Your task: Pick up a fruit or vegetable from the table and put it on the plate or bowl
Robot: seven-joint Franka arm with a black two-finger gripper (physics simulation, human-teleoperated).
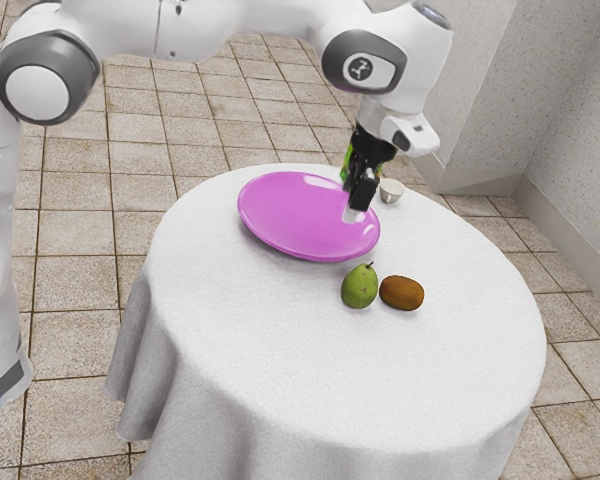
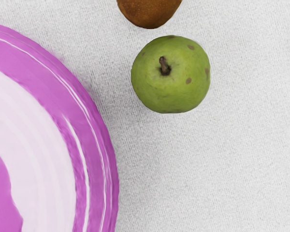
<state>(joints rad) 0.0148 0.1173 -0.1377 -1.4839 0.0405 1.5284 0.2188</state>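
Observation:
A green pear [image 1: 359, 287] stands on the white tablecloth, touching or almost touching a brown kiwi [image 1: 401, 292] on the side toward the exterior view's right. Behind them lies a wide magenta plate [image 1: 290, 215]. My gripper [image 1: 358, 203] hangs over the plate's rim on the exterior view's right, well above and behind the pear, and holds nothing. From the wrist, the pear [image 2: 170, 73] shows its stem from above, with the kiwi [image 2: 148, 12] just beyond it and the plate's rim [image 2: 94, 145] beside them.
A small white bowl [image 1: 391, 191] sits just behind the gripper toward the exterior view's right. Something green [image 1: 347, 158] peeks out behind the hand. The round table [image 1: 280, 380] has bare cloth in front, and its edge drops to a tiled floor.

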